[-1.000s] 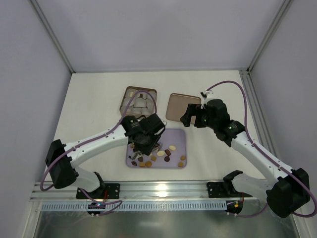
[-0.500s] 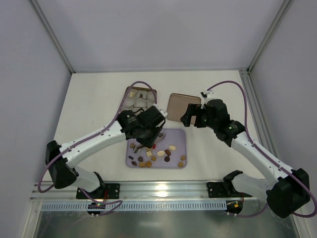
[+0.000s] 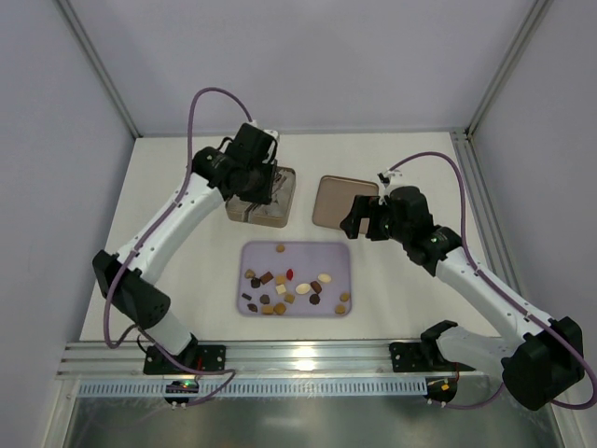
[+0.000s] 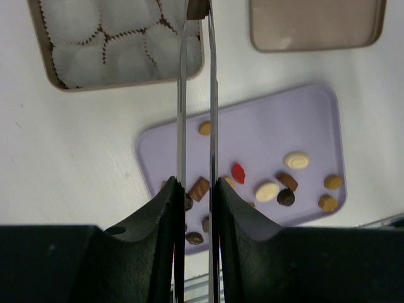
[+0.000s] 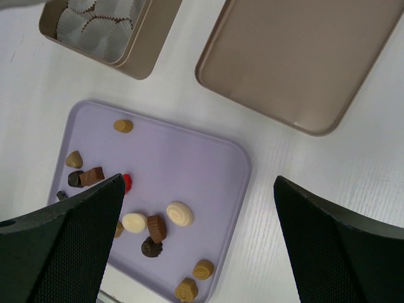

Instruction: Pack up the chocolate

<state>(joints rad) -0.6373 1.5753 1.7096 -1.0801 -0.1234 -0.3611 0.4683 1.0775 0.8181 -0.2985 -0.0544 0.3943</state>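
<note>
L gripper (image 4: 197, 19) hangs over the brown tin (image 5: 153, 38), upper left of centre in the top view. Its long thin fingers are nearly together & look pinched on a small dark bit (image 4: 197, 7) at the tips, close to the tin's right rim. The tin is full of pale paper cups (image 4: 82, 25).

R gripper (image 5: 199, 183) is wide apart w/ nothing in it. In the top view it sits over the right side of the flat lid (image 5: 303, 57).

The rest of the chocolate (image 5: 180, 213) lies on the purple tray (image 5: 202, 158), bottom centre, mostly in the lower half. A red one (image 4: 238, 171) is near the middle & one caramel bit (image 3: 280, 248) sits alone by the top edge.

Tin & lid are side by side w/ a strip of bare counter (image 3: 326, 154) between them. The tray is just below both, not touching. The L arm runs up the left side of the counter, so nothing covers the tray from above.

There is bare counter behind the tin & lid and on both sides of the tray. Grey walls close in the top, left & right — a metal rail (image 3: 308, 359) runs along the bottom edge.
</note>
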